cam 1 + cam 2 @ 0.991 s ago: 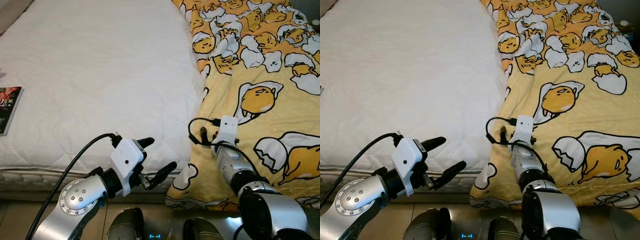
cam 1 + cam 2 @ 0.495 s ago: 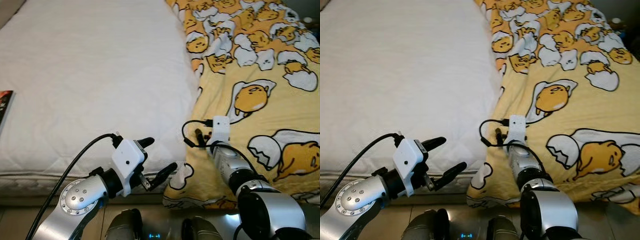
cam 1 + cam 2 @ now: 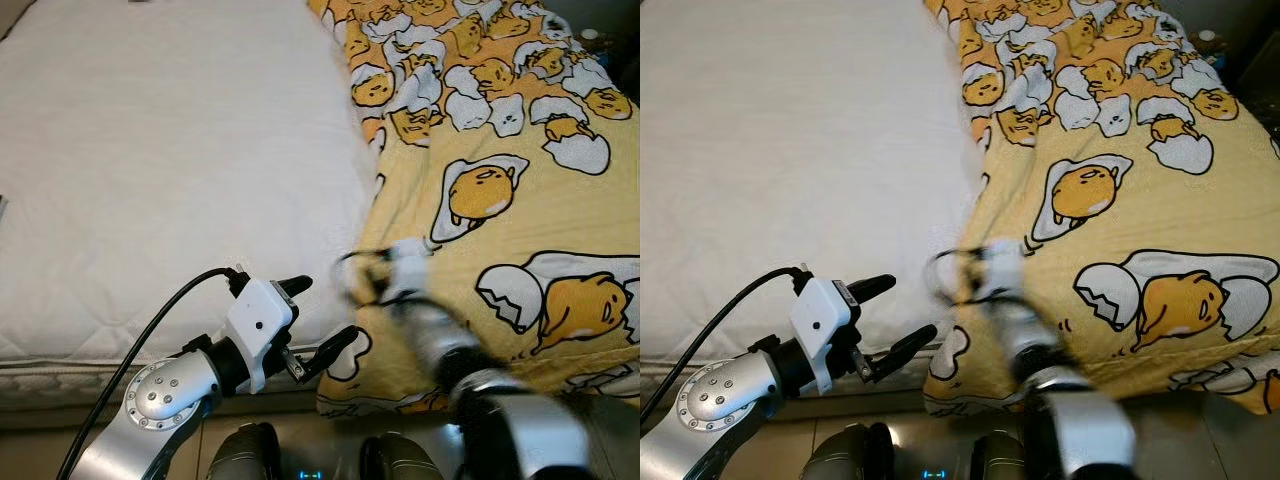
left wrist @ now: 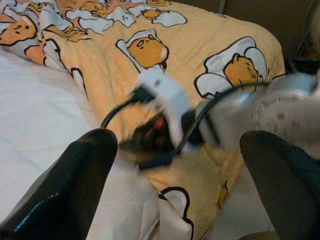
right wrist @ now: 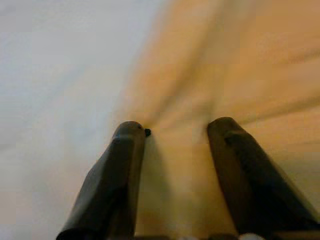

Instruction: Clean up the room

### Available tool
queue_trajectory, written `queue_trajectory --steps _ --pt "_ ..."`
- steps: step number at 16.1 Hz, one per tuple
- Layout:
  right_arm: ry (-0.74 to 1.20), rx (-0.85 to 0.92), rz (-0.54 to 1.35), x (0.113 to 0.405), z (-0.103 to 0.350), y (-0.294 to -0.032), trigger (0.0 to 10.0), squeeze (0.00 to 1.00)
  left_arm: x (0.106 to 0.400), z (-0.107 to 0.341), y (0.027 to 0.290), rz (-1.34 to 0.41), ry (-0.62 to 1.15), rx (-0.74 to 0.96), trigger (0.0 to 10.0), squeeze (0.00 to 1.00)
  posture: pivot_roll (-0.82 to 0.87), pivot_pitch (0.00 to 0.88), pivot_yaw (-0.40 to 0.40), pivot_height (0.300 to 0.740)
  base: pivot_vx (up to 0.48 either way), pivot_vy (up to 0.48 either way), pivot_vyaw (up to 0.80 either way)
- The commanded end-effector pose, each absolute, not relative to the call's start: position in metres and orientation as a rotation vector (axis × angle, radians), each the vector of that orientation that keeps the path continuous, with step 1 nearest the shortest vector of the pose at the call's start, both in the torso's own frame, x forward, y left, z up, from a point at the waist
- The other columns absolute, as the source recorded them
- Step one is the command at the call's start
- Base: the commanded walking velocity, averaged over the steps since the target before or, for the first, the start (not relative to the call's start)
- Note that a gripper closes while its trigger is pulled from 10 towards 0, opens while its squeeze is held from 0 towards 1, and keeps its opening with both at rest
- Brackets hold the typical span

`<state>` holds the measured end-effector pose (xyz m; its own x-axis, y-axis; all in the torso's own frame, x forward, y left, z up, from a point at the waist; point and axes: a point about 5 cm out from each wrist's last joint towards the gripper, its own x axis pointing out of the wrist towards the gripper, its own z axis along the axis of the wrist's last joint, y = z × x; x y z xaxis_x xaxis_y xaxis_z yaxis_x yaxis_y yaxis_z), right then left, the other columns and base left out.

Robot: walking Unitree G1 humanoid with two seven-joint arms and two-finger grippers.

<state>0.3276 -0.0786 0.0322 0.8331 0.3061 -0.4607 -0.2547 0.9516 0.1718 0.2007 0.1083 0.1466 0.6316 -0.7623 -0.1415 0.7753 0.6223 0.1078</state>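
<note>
Yellow blanket [image 3: 520, 230]: your right claw [image 5: 172, 150], fingers apart, moves over its edge.
Left claw [image 3: 322, 318]: released, just beside the blanket.
Risk: you may pinch the mattress [image 3: 170, 170] sheet too.

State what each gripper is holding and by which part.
Nothing is held. The left gripper hangs open at the mattress edge. The right gripper, jaws apart, moves over the yellow blanket near its edge, without pinching it.

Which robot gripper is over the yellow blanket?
The right gripper: its fingers move over the yellow blanket. The left gripper hangs open by the white mattress edge.
</note>
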Motion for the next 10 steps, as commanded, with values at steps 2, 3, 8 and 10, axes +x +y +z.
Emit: queue_trajectory --steps 2,3,8,10 --pt "0.559 0.093 0.406 0.309 0.017 -0.057 0.0 0.00 0.200 0.144 0.107 -0.891 0.091 0.175 10.0 0.00 0.11 0.146 0.003 0.714 0.000 0.000 0.00" --pt "0.556 0.091 0.418 0.307 0.016 -0.052 0.0 0.00 0.200 0.144 0.106 -0.892 0.090 0.175 10.0 0.00 0.11 0.144 0.002 0.714 0.000 0.000 0.00" --pt "0.301 -0.219 0.215 0.329 0.042 -0.081 10.0 0.00 0.201 0.143 0.106 -0.894 0.088 0.173 10.0 0.00 0.10 0.147 0.003 0.714 0.000 0.000 0.00" --pt "0.225 -0.185 0.117 0.337 0.053 -0.095 10.0 0.00 0.200 0.142 0.105 -0.898 0.087 0.173 10.0 0.00 0.10 0.151 0.005 0.714 0.000 0.000 0.00"
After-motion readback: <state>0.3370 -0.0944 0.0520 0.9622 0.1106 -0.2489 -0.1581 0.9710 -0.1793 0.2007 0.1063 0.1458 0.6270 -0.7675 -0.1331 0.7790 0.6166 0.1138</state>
